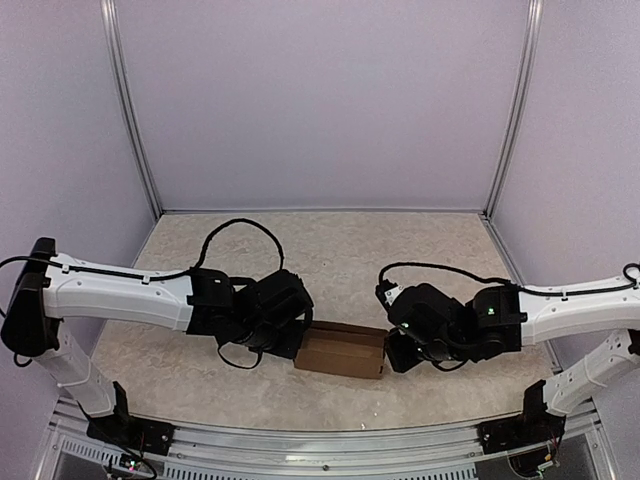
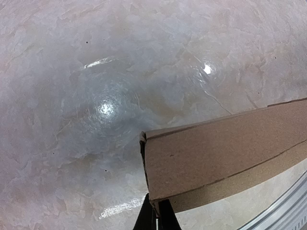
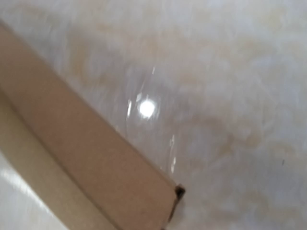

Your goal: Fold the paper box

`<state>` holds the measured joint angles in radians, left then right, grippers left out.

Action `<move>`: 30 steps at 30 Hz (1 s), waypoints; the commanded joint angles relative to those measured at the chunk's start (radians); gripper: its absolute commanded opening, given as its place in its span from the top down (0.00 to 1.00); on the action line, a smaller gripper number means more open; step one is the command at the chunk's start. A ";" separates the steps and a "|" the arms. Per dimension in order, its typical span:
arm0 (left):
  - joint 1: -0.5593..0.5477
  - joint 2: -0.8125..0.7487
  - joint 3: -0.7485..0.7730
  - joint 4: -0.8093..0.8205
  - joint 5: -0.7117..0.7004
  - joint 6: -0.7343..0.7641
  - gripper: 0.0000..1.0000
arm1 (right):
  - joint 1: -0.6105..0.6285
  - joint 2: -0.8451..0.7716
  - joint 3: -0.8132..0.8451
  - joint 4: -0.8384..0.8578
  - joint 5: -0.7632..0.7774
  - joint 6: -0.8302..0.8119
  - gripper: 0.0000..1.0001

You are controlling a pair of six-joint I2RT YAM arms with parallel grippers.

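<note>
The paper box (image 1: pixel 340 352) is a closed brown cardboard block lying lengthwise on the table between my two arms. My left gripper (image 1: pixel 298 340) is at the box's left end. In the left wrist view its dark fingers (image 2: pixel 148 215) are shut, and the gripper (image 2: pixel 157 201) has its tips right against the lower corner of the box (image 2: pixel 225 153). My right gripper (image 1: pixel 392 348) is at the box's right end. The right wrist view is blurred; it shows the box (image 3: pixel 81 153) running diagonally but not my fingers, and nothing shows held there.
The marbled tabletop (image 1: pixel 330 260) is enclosed by pale walls on three sides. A metal rail (image 1: pixel 320 440) runs along the near edge, and the rail (image 2: pixel 288 213) also shows close to the box. Black cables (image 1: pixel 240 235) loop over both arms.
</note>
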<state>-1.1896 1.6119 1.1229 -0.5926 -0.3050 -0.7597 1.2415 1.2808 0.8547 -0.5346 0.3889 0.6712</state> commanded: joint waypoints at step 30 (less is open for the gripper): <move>0.019 0.100 0.042 -0.205 -0.111 -0.138 1.00 | -0.216 0.242 0.230 0.192 -0.182 -0.068 1.00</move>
<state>-1.1767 1.6463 1.1645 -0.7486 -0.4652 -0.9150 1.0477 1.5352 1.0523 -0.3546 0.3000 0.6064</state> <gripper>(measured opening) 0.007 0.005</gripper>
